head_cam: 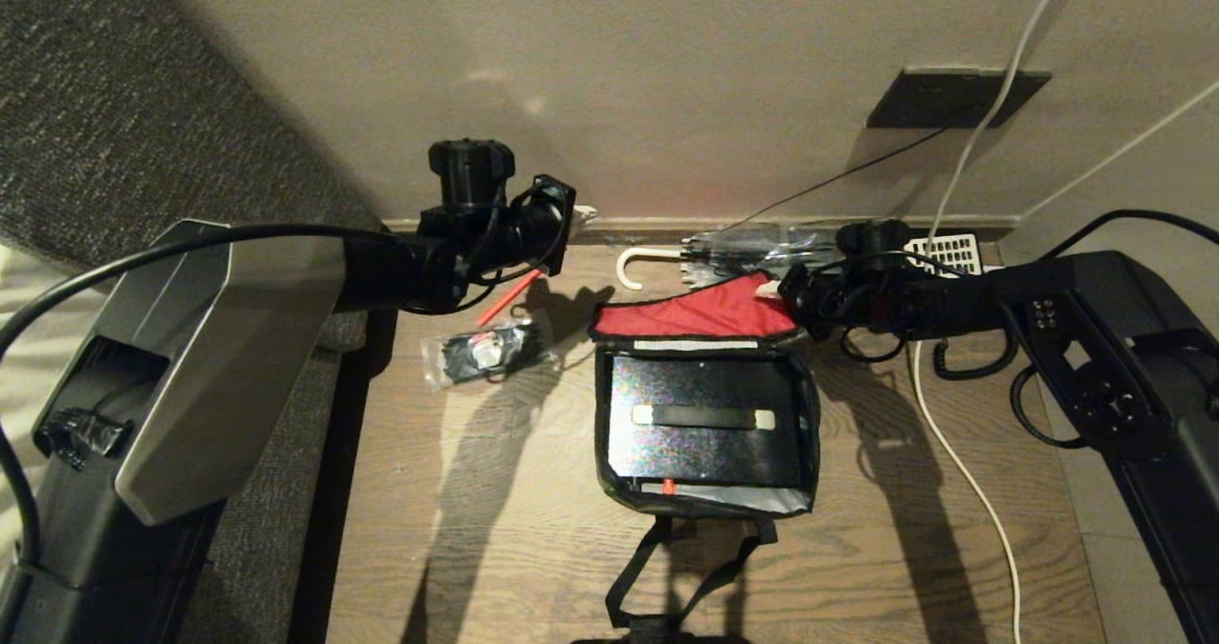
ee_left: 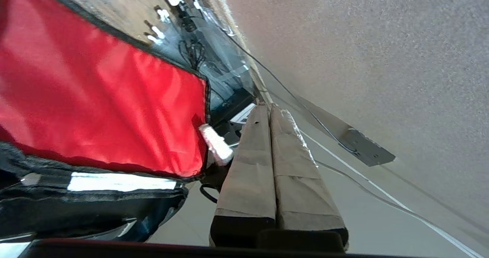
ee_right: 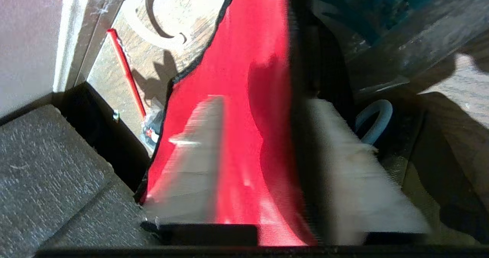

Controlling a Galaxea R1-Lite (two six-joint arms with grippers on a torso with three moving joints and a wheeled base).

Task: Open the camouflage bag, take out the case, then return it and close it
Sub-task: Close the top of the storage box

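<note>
The camouflage bag (head_cam: 811,406) lies open on the wooden floor, its red-lined flap (head_cam: 705,312) raised at the far side. The case (head_cam: 648,453), black and speckled with a black strap handle, lies flat inside the bag. My right gripper (head_cam: 773,291) is at the flap's right corner. In the right wrist view its blurred fingers (ee_right: 191,155) stand apart on either side of the red flap (ee_right: 248,78), so the right gripper (ee_right: 267,99) is open. My left gripper (head_cam: 576,213) hangs raised left of the bag, shut and empty (ee_left: 267,106).
A clear packet of black items (head_cam: 486,353) and a red stick (head_cam: 509,296) lie left of the bag. A white hooked handle (head_cam: 633,268) lies behind the bag; a white slotted object and a white cable (head_cam: 962,463) lie behind and right. A grey sofa (head_cam: 143,101) borders the left; the wall is close behind.
</note>
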